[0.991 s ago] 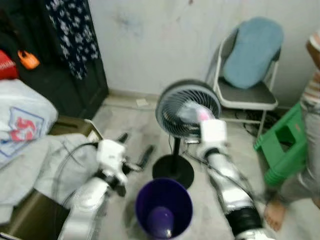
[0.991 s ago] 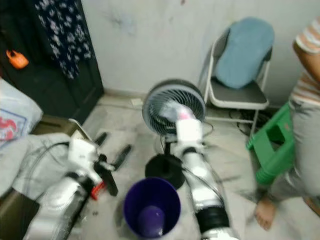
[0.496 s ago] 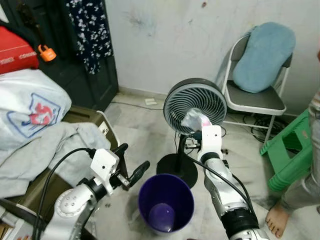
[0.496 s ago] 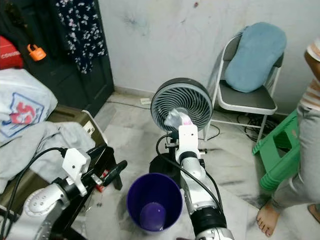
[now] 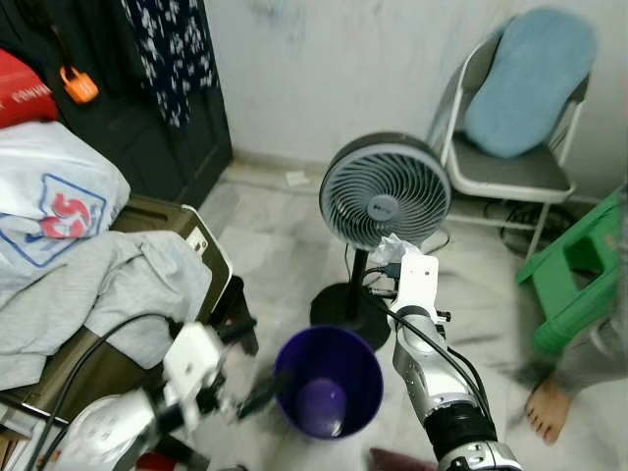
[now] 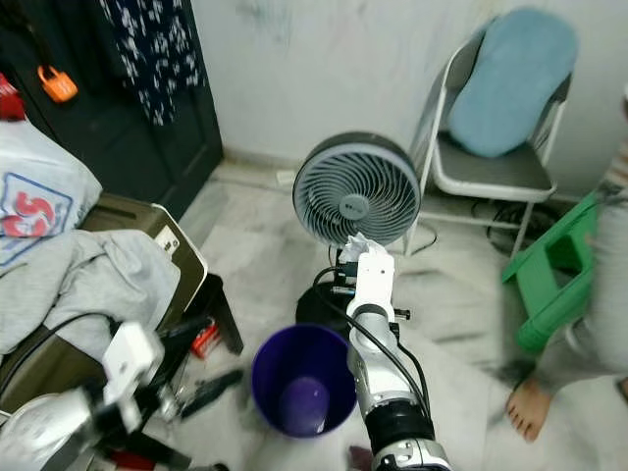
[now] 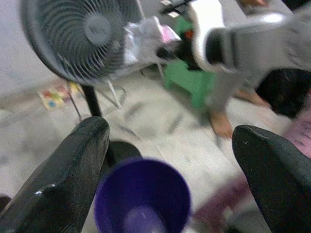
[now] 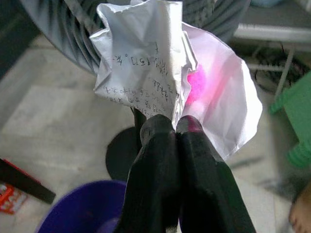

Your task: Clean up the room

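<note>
1. Nearest the camera, the left claw [image 7: 170, 160] is held in the air, higher than the purple bin's rim; half a second ago it was also well above the rim. Its fingers [image 7: 63, 165] stand wide apart with nothing between them.
2. The bin stands on the floor just in front of the robot, with what looks like something purple at its bottom.
3. The right claw [image 8: 172, 128] is clamped tight on a crumpled wrapper [image 8: 146, 68], silver with a pink patch, holding it just beyond the bin's far rim, in front of the fan's head.
4. Against a second ago, the wrapper sits lower and nearer the bin, so the drop into the bin looks close.
5. Farther off stand a green stool [image 5: 574, 270] and a folding chair [image 5: 510, 177]. A person's bare foot [image 5: 545, 412] shows at the right.
</note>
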`<state>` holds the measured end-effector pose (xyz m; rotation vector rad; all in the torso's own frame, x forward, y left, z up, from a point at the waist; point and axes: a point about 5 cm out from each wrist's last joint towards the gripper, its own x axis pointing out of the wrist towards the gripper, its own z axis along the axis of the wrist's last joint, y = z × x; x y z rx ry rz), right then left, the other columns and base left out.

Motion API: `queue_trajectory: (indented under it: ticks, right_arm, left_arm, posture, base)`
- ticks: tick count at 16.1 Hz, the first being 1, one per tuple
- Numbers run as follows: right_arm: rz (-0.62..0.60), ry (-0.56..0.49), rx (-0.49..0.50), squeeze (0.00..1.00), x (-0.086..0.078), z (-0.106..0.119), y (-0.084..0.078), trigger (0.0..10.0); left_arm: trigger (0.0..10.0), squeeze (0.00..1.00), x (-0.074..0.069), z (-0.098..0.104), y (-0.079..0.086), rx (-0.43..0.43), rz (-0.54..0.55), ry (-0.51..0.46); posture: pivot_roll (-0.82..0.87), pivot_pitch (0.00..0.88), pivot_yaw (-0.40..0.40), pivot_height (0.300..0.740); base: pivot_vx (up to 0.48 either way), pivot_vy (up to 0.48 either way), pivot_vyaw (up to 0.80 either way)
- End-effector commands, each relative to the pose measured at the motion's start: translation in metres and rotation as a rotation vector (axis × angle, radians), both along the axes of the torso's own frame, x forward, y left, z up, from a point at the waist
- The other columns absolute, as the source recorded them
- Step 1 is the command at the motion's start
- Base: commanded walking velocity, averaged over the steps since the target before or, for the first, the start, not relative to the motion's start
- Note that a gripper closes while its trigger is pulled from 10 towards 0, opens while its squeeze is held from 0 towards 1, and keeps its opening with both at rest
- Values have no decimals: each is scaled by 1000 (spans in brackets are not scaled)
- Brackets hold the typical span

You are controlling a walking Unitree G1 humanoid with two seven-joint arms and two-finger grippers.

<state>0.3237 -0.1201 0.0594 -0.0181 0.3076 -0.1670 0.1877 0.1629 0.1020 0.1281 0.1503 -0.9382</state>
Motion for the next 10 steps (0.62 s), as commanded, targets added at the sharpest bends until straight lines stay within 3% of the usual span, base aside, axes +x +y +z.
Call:
queue_trajectory:
  ticks: [1, 7, 10]
  right_arm:
    - [-6, 40, 13, 0, 1, -5, 3, 10000]
    - [26, 69, 37, 0, 12, -5, 21, 10000]
    - [43, 141, 107, 0, 8, -16, 36, 10000]
  left_arm:
    - [10000, 0, -4, 5, 1, 11, -34, 5]
    - [10000, 0, -18, 20, 2, 11, -36, 30]
    - [10000, 0, -24, 23, 2, 18, -47, 59]
  posture:
    - [142, 244, 19, 740]
    - [193, 321, 56, 740]
    - [210, 342, 70, 740]
  base:
    - [0, 0, 0]
    - [0, 0, 96]
    - [0, 0, 0]
